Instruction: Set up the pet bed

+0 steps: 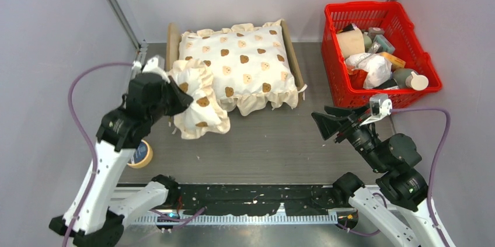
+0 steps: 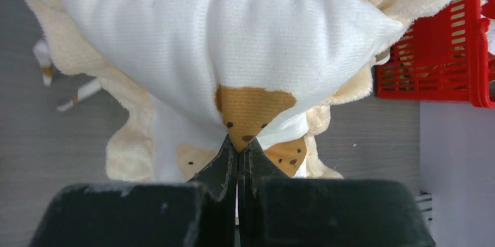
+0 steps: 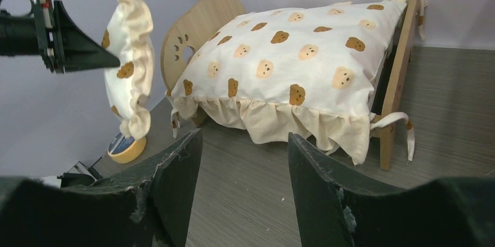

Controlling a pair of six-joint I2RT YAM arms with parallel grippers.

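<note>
The pet bed [image 1: 171, 41] is a light-wood frame at the back of the table, its paw-cutout headboard [image 3: 195, 28] on the left. A cream bear-print ruffled cushion [image 1: 240, 63] lies over it and hides the base. My left gripper [image 1: 187, 100] is shut on the middle of the small bear-print pillow [image 1: 199, 110]. The pillow hangs off the table, just in front of the headboard end. In the left wrist view the fingertips pinch the fabric [image 2: 240, 145]. My right gripper [image 1: 322, 123] stands open over the bare table, right of the bed, holding nothing [image 3: 245, 139].
A red basket [image 1: 362, 6] full of assorted items stands at the back right. A roll of yellow tape [image 1: 141, 155] lies by the left arm, under the hanging pillow. Grey walls close in the left, back and right sides.
</note>
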